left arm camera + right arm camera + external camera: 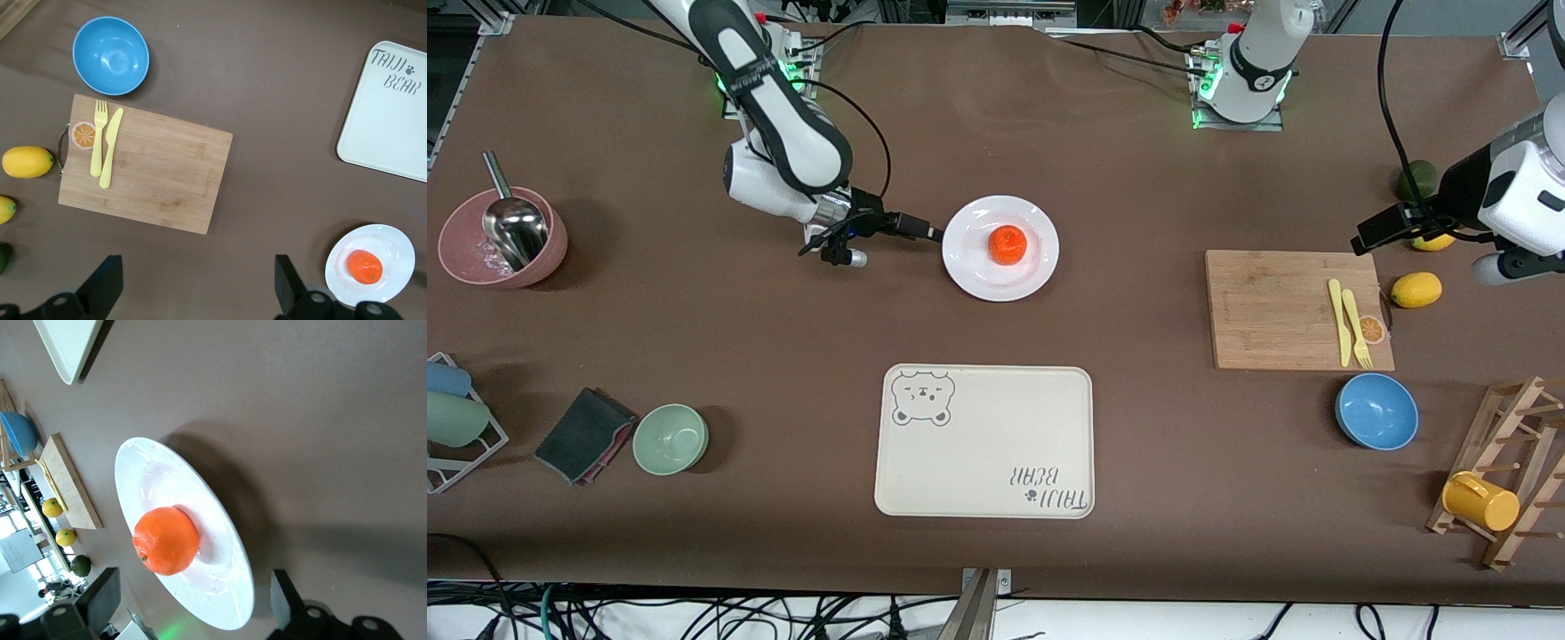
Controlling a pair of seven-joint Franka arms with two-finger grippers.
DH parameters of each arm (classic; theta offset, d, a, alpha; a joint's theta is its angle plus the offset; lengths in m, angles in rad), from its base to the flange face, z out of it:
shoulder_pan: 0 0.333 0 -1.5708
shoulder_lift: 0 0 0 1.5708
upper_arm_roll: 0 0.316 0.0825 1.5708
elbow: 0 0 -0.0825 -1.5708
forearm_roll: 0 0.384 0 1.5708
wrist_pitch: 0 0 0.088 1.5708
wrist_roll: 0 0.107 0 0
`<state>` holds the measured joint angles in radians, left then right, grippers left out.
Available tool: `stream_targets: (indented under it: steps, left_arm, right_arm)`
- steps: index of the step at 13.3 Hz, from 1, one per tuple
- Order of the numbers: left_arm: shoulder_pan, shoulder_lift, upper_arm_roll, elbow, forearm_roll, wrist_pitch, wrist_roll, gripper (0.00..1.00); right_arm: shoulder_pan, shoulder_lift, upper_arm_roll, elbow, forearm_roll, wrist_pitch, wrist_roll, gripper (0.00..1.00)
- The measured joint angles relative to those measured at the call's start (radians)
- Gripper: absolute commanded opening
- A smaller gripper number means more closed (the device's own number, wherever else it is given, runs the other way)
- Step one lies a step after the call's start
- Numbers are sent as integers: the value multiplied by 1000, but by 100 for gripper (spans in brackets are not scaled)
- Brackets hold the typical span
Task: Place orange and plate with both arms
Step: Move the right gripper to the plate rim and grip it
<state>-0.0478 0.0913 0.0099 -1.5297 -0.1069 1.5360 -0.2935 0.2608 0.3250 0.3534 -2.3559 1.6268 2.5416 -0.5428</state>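
Brown table [1120,178] spanning the whole front view, cables hanging along its near edge.

Reading "TAIJI BEAR" with a paw mark on one cream tray [984,441], plus a bear-face print in its corner; lying nearer the camera than the plate.

Sitting mid-table: one white plate [975,269], one orange [1008,245] resting on it near centre.

Counting toward the left arm's end: one wooden board [1272,311] carrying one yellow fork [1356,329], one yellow knife [1337,322] and one orange-slice tag [1372,330]; one blue bowl [1376,412]; two lemons [1416,290]; one dark green fruit [1414,182]; one yellow mug [1480,501] on a wooden rack [1516,462].

Counting toward the right arm's end: one pink bowl [458,258] holding one metal scoop [511,222]; one green bowl [671,438]; one dark cloth [585,435].

Right gripper [935,236] reaching at a downward slant by the plate's rim, fingers spread wide in the right wrist view, gripping nothing.

Left gripper [197,287] hovering high over the table's left-arm end, fingers wide apart, empty.
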Motion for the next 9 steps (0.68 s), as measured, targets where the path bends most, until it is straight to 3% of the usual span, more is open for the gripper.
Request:
stream_targets:
  steps: [3,7,8,9]
  left_arm:
    - [0,10,0,-7,-5,9,0,100]
    - [-5,20,-18,-18,63,3,0,100]
    - [-5,21,-41,-21,107,-12,-2,100]
    - [-7,21,-61,-23,133,-26,-8,100]
  right_arm:
    - [25,51,0,18,70,0,-90,100]
    - [50,104,0,67,75,31,-107,99]
    - [65,121,0,88,75,46,-107,94]
    - [79,138,0,109,75,58,-107,79]
